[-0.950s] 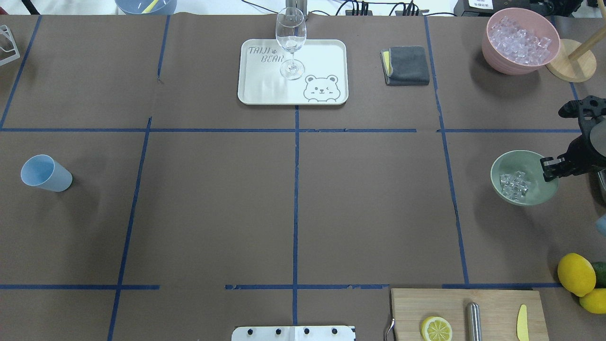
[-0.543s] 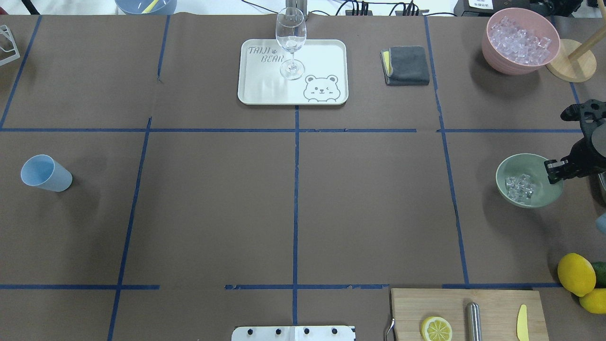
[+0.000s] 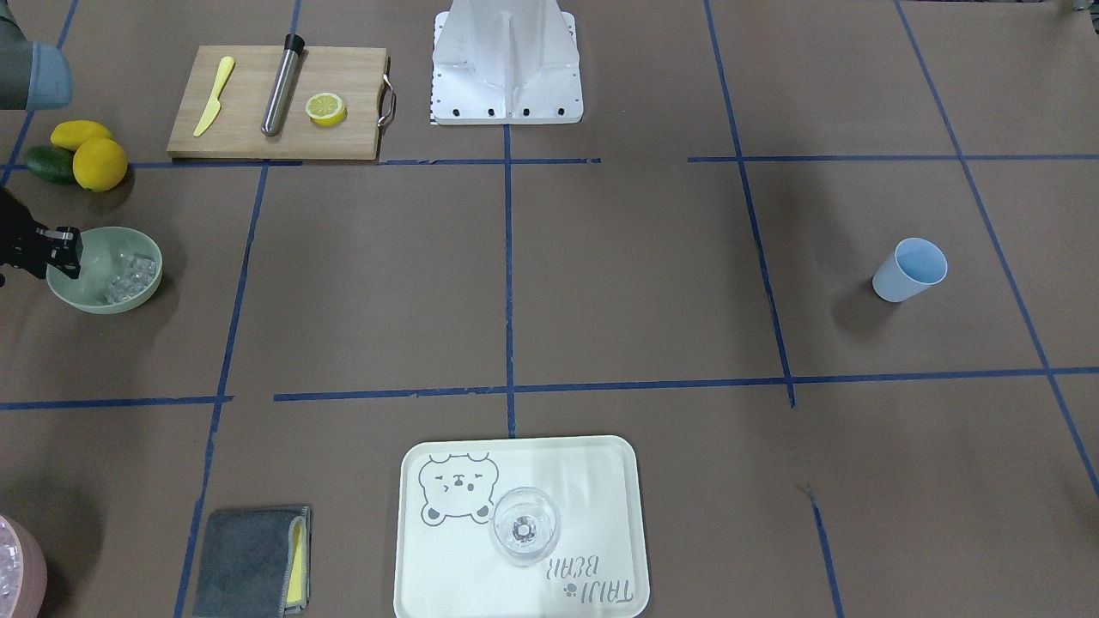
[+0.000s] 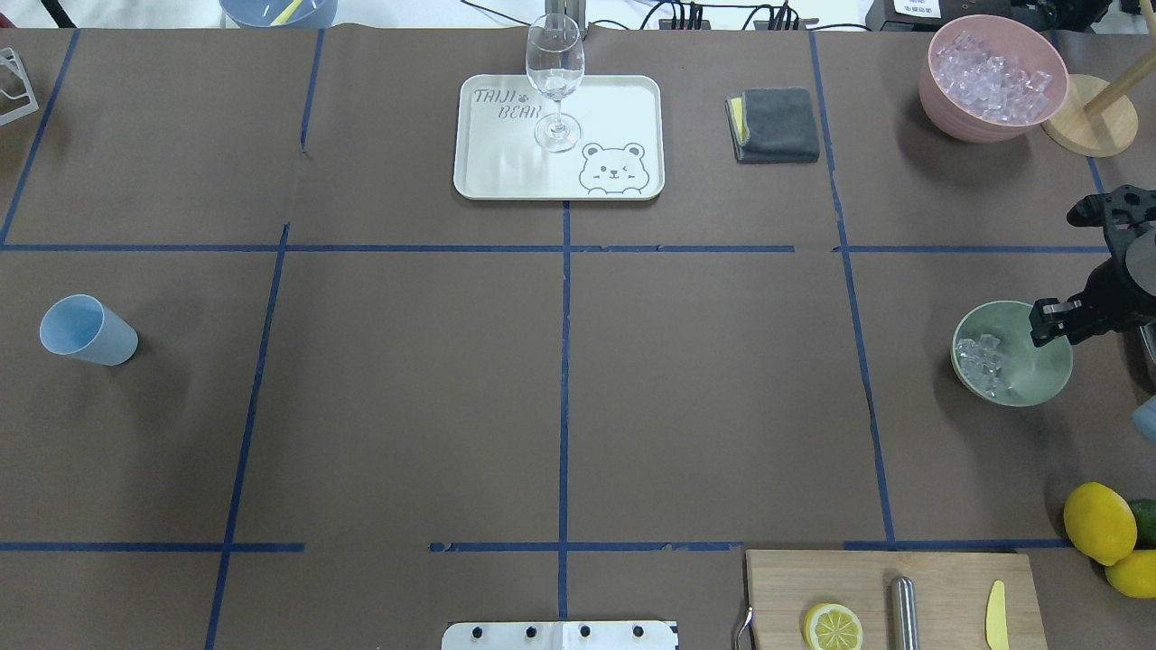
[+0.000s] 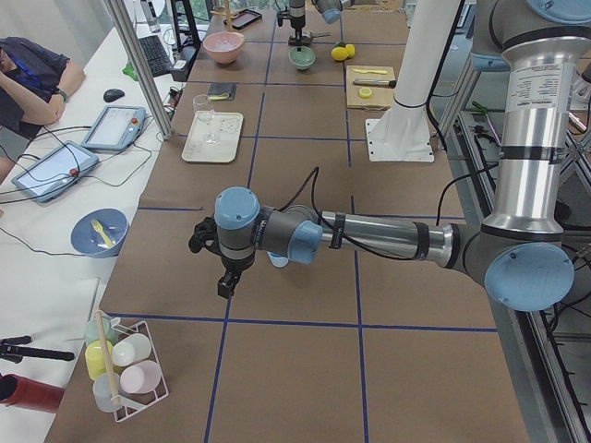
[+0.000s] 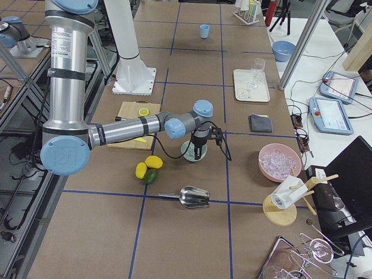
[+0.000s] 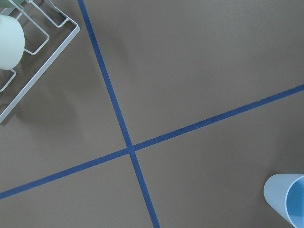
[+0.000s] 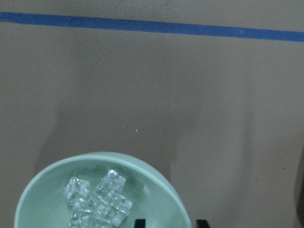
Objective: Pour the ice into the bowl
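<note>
The sage-green bowl [image 4: 1020, 375] sits near the table's right edge, tipped a little. The ice [image 4: 980, 364] lies heaped against its left inner wall. My right gripper [image 4: 1046, 325] is opening at the bowl's right rim, one finger inside and one outside. The wrist view shows the same: the right gripper [image 8: 170, 222] on the bowl [image 8: 102, 156] beside the ice [image 8: 97, 202]. From the front, the bowl [image 3: 86, 300] is at far left with the right gripper [image 3: 62, 253] on its rim. My left gripper [image 5: 226, 281] hangs over the table's left part; I cannot tell whether it is open.
A pink bowl of ice [image 4: 993, 77] and a wooden stand [image 4: 1088, 117] are at the back right. A stemmed glass [image 4: 554, 81] stands on a tray [image 4: 614, 99] beside a grey cloth [image 4: 775, 125]. Lemons [image 4: 1099, 522] and a cutting board [image 4: 948, 578] are near right. A blue cup [image 4: 88, 329] stands far left.
The bowl has shifted right and toward the near edge with my right gripper on its rim. The ice has slid to the bowl's left side.
</note>
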